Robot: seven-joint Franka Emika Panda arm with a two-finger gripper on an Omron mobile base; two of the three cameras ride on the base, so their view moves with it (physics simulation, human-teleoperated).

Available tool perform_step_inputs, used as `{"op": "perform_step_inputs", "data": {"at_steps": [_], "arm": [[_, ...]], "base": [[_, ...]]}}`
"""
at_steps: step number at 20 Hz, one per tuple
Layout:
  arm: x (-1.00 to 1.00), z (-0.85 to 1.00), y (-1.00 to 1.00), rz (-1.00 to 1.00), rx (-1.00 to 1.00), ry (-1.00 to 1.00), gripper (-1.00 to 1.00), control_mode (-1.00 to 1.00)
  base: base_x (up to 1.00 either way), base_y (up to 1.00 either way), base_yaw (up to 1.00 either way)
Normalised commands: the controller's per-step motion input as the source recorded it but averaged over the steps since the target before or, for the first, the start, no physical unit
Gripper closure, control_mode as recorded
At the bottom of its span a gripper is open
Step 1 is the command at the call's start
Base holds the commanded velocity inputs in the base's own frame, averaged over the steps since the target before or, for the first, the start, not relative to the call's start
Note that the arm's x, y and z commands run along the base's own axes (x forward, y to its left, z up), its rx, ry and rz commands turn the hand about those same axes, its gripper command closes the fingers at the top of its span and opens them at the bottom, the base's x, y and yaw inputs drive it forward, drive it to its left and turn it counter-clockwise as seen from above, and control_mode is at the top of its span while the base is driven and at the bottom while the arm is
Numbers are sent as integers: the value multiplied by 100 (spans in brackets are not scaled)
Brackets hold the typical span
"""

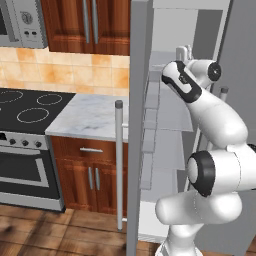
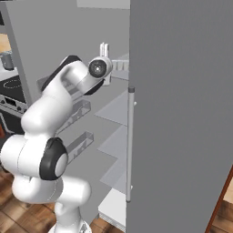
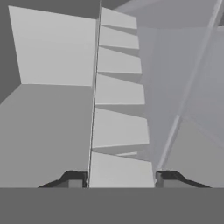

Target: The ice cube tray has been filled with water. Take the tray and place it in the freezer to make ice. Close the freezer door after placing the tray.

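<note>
the freezer door (image 1: pixel 137 150) reads as smooth matt grey, like painted metal, and its bar handle (image 1: pixel 119 165) looks like brushed metal with a soft sheen. inside the freezer (image 3: pixel 52 48) the walls are flat, pale and matt, and the see-through shelves (image 3: pixel 118 129) look like smooth plastic. the arm (image 1: pixel 220 125) is glossy white plastic with dark, shinier joints. off to the side the tabletop (image 1: pixel 92 117) shows pale veined marble, polished. the cabinets (image 1: pixel 85 175) are reddish-brown wood with visible grain and metal pulls. the stove top (image 1: pixel 30 107) is glossy black glass, the wall tiles (image 1: pixel 65 72) warm and mottled, and the floor (image 1: pixel 45 235) dark worn planks.
</note>
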Motion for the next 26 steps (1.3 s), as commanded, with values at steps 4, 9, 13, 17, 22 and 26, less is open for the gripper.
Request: {"op": "perform_step_inputs", "data": {"at_steps": [4,9,13,17,22,26], "arm": [[28,-20,-6,0,-1,2,100,-100],[31,-18,-9,0,-1,1,100,-100],[32,-5,-16,-1,0,2,-100,-100],[5,-3,-3,-1,0,1,-100,-100],[-100,-3,0,0,0,0,-100,-100],[-100,4,1,-1,0,-3,-100,-100]], "base": [[0,0,0],[0,0,0],[0,0,0],[0,0,0],[0,0,0],[0,0,0]]}}
